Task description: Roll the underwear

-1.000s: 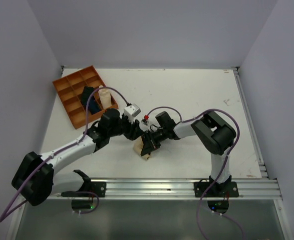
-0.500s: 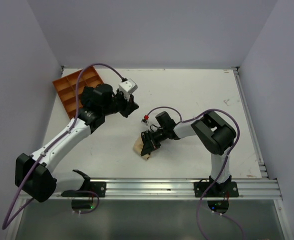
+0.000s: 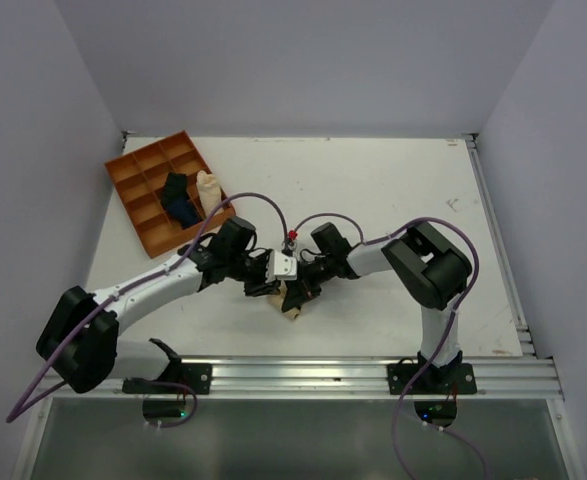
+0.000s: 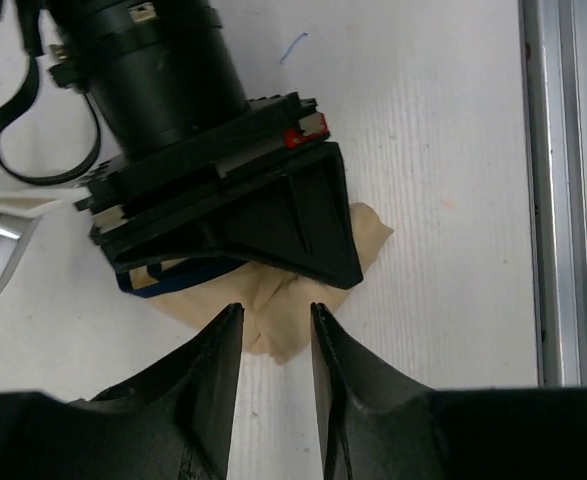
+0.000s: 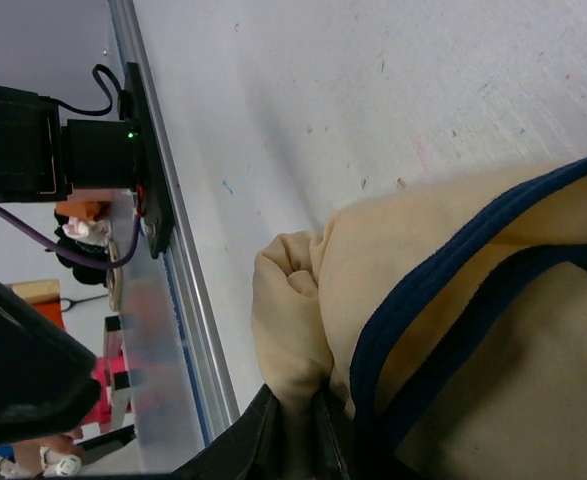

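The underwear is a crumpled beige bundle with a dark edge band, lying near the table's front edge. My right gripper comes in from the right and is shut on a bunched fold of the underwear. In the left wrist view its black body covers most of the cloth. My left gripper comes in from the left with its jaws standing apart. The lower tip of the underwear lies below and beyond its fingertips, unpinched. From above, both grippers meet over the bundle.
An orange compartment tray stands at the back left, holding a dark blue roll and a pale cream roll. The aluminium rail runs along the front edge, close to the bundle.
My left arm swung up toward the orange tray and has come back down to the underwear, its jaws shutting and then parting again. The right gripper kept its hold in place.
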`<state>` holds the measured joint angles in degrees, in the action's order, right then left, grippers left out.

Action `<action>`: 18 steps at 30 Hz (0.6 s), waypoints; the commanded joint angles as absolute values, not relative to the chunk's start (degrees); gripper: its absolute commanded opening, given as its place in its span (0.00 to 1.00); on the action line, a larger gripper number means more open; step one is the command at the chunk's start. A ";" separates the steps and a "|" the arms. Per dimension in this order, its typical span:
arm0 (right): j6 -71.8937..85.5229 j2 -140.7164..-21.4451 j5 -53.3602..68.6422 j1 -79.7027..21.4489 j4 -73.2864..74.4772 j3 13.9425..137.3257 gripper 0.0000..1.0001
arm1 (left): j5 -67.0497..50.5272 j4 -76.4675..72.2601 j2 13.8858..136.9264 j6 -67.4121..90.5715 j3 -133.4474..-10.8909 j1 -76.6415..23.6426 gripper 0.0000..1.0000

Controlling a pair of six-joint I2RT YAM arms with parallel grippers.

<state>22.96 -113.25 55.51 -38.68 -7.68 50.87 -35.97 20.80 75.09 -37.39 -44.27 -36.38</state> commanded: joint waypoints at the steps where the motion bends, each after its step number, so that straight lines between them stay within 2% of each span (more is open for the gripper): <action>1: 18.81 -115.84 46.41 -37.97 -0.70 48.25 0.19 | -36.57 21.86 78.47 -47.45 -44.64 -38.41 0.38; 5: 18.81 -115.93 46.23 -37.97 -0.70 48.34 0.19 | -35.51 22.16 84.63 -47.38 -45.09 -39.02 0.41; 14: 18.90 -115.75 46.32 -37.88 -1.05 47.90 0.19 | -30.51 14.68 85.34 -44.56 -43.16 -40.08 0.42; 18: 18.98 -115.58 46.41 -37.88 -1.23 47.81 0.19 | -31.55 15.46 87.01 -46.14 -42.80 -40.08 0.38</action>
